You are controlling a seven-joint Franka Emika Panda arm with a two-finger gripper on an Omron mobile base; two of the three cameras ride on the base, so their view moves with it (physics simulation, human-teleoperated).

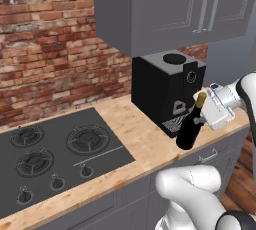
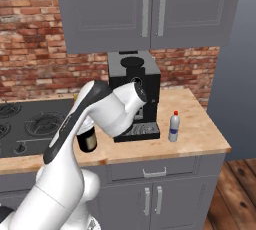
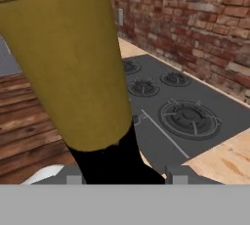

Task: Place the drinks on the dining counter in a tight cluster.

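My gripper is shut on the dark wine bottle just below its tan neck. The bottle leans to the right in front of the coffee machine, its base low over the wooden counter's front edge; I cannot tell if it touches. In the hand view the tan neck looms large, with the dark bottle body between my gripper fingertips. The right base view shows the bottle's lower part behind my arm. A small clear red-capped bottle stands on the counter to the right of the machine. The dining counter is out of view.
The black coffee machine stands at the back of the wooden counter, under grey wall cabinets. A dark stove top with several burners lies to the left. A brick wall runs behind.
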